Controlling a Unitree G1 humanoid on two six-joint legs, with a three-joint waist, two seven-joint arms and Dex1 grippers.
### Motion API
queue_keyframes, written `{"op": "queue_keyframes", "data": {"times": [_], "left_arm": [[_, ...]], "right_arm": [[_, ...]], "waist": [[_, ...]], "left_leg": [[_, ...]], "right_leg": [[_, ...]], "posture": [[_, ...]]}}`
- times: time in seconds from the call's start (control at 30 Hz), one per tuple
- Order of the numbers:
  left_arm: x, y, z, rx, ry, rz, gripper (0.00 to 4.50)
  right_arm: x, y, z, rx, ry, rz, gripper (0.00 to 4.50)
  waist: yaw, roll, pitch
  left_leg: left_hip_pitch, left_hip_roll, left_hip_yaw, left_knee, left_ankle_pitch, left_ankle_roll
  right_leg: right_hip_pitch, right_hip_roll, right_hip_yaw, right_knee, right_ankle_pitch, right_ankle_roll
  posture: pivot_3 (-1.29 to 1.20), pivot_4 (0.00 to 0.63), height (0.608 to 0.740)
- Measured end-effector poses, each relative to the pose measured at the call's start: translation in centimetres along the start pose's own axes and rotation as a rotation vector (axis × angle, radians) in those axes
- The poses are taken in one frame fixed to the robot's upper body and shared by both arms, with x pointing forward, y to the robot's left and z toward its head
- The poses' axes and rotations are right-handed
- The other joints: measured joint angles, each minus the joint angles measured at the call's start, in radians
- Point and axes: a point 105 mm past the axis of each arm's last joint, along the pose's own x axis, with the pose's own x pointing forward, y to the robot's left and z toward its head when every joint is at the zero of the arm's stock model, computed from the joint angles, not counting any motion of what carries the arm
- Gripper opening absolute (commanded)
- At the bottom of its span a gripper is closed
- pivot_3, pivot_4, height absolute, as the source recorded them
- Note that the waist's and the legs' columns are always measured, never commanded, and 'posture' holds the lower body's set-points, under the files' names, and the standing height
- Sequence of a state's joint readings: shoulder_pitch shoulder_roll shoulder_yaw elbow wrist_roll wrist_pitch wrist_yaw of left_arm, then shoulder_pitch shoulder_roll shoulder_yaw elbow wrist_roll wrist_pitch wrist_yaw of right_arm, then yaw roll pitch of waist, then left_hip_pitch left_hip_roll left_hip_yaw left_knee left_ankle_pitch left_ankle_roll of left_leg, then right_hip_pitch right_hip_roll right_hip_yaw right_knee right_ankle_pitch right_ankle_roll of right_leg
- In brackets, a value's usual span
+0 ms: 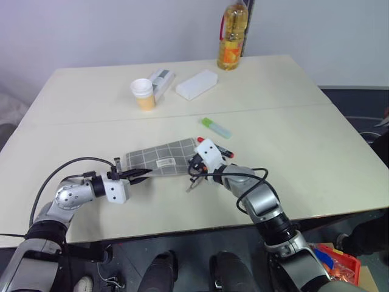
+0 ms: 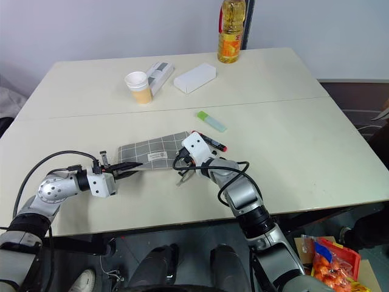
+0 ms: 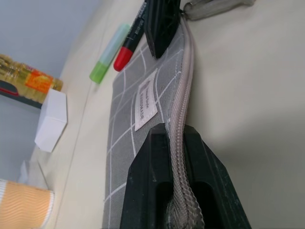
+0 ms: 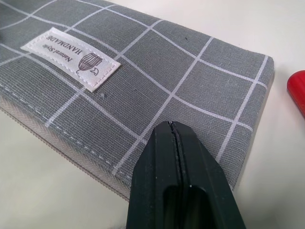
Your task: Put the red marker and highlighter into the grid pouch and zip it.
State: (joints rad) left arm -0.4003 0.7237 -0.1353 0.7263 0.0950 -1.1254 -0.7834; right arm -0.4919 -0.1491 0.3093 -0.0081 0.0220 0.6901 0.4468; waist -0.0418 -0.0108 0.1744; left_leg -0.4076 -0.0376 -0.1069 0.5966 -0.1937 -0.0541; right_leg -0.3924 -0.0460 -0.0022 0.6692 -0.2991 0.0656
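Left wrist view, left end effector (image 3: 177, 143) clamped on grid pouch (image 3: 138, 90) zipper edge — right end effector (image 4: 178, 143) closed, resting on pouch.

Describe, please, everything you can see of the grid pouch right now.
The grid pouch is a flat rectangle of grey woven fabric with thin white grid lines and a small white sewn label. It lies flat on the table, its zipper edge towards the robot and zipped shut. The left gripper is shut on that zipper edge at one end; the right gripper rests shut on the fabric near the other end. The red marker lies just beyond it.
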Motion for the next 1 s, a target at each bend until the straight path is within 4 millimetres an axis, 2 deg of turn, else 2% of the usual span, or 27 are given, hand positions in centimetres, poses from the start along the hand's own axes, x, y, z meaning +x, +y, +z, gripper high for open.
{"op": "queue_keyframes", "data": {"times": [0.13,0.23,0.33,0.5,0.53,0.7,0.87,1.0], "left_arm": [[0.0,0.1,-0.1,-0.03,0.0,0.026,0.04],[0.1,-0.1,0.0,-0.127,0.006,0.08,0.04],[-0.4,-0.5,0.5,-0.255,0.022,0.146,0.0],[-2.8,0.1,0.8,-0.432,0.105,0.332,0.0],[-3.0,0.2,0.7,-0.45,0.115,0.352,0.0],[-3.6,1.6,1.3,-0.526,0.143,0.518,0.0],[-2.6,2.5,2.6,-0.529,0.111,0.568,0.0],[-1.8,2.4,3.2,-0.538,0.095,0.569,0.0]], "right_arm": [[0.0,0.0,0.1,-0.004,-0.006,-0.001,0.0],[-0.1,-0.3,0.6,-0.026,-0.037,-0.009,0.0],[-1.3,-0.7,2.1,-0.017,-0.107,0.026,0.81],[-4.1,-1.6,4.7,-0.066,-0.205,0.054,3.31],[-4.4,-1.7,5.0,-0.069,-0.213,0.056,3.66],[-5.0,-1.1,4.4,-0.004,-0.176,0.112,3.66],[-4.0,-0.8,4.4,0.089,-0.161,0.096,3.66],[-3.0,-1.9,4.8,0.099,-0.152,0.017,3.66]], "waist": [[0.0,0.0,0.0],[-0.001,0.0,0.0],[-0.003,0.0,0.0],[-0.003,0.001,0.0],[-0.002,0.001,0.0],[0.005,0.0,0.0],[0.003,0.0,0.0],[0.003,0.0,0.0]], "left_leg": [[0.0,0.0,0.0,0.0,0.0,0.0],[0.0,0.0,0.0,0.0,0.0,0.0],[-0.001,0.0,0.0,0.0,0.0,0.0],[0.0,0.001,-0.001,0.0,0.0,0.0],[0.0,0.001,-0.001,0.0,0.0,0.0],[0.0,0.0,-0.001,0.001,0.0,0.0],[0.0,0.0,-0.001,0.001,0.0,0.0],[0.0,0.0,-0.001,0.001,0.0,0.0]], "right_leg": [[0.0,0.0,0.0,0.001,0.0,0.0],[0.0,0.0,0.001,0.001,0.0,0.0],[-0.001,-0.001,0.001,0.001,0.0,0.0],[-0.001,-0.001,0.001,0.001,0.0,0.0],[-0.001,-0.001,0.001,0.001,0.0,0.0],[0.0,-0.001,0.001,0.0,0.0,0.0],[0.0,-0.001,0.001,0.0,0.0,0.0],[0.0,0.0,0.001,0.0,0.0,0.0]], "posture": [[0.0,0.15,0.74],[0.0,0.15,0.74],[0.0,0.15,0.74],[0.0,0.15,0.74],[0.0,0.15,0.74],[0.0,0.15,0.74],[0.0,0.15,0.74],[0.0,0.15,0.74]]}}
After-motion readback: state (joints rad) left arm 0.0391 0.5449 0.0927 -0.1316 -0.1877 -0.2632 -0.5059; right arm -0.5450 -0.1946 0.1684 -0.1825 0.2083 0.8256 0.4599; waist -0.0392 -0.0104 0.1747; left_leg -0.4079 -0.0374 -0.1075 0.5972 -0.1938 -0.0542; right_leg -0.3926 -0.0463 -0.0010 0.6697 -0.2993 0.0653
